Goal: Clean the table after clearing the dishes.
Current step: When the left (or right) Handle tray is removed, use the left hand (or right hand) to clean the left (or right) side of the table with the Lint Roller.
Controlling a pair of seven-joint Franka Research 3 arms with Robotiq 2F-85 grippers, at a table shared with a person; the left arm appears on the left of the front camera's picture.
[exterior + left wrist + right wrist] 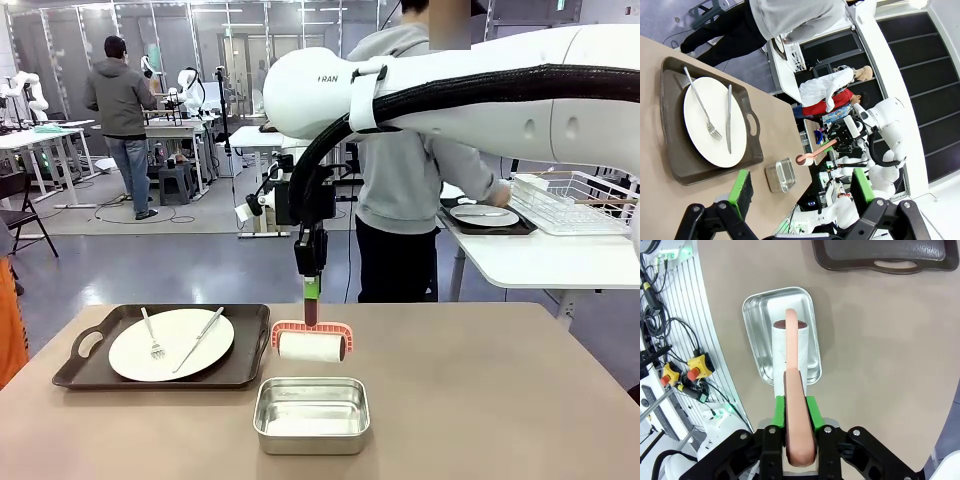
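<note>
while the right claw (795, 412) grasps the presumably light lint roller (311, 345) by its stiff pink handle, clear of its tacky roll, the left claw (802, 187) hangs released over the counter (500, 400).

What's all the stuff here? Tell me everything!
table: one, tan, in front
near tray: one, dark brown, table's left
near plate: one, white, on that tray
fork, knife: one each, silver, on near plate
pan: one, shiny steel, table's near edge
lint roller: one, pink and white, just beyond pan
far plate: one, white, side table at right
person: one, grey top, beside side table
left claw: one, black, open
right claw: one, black, shut on lint roller
</note>
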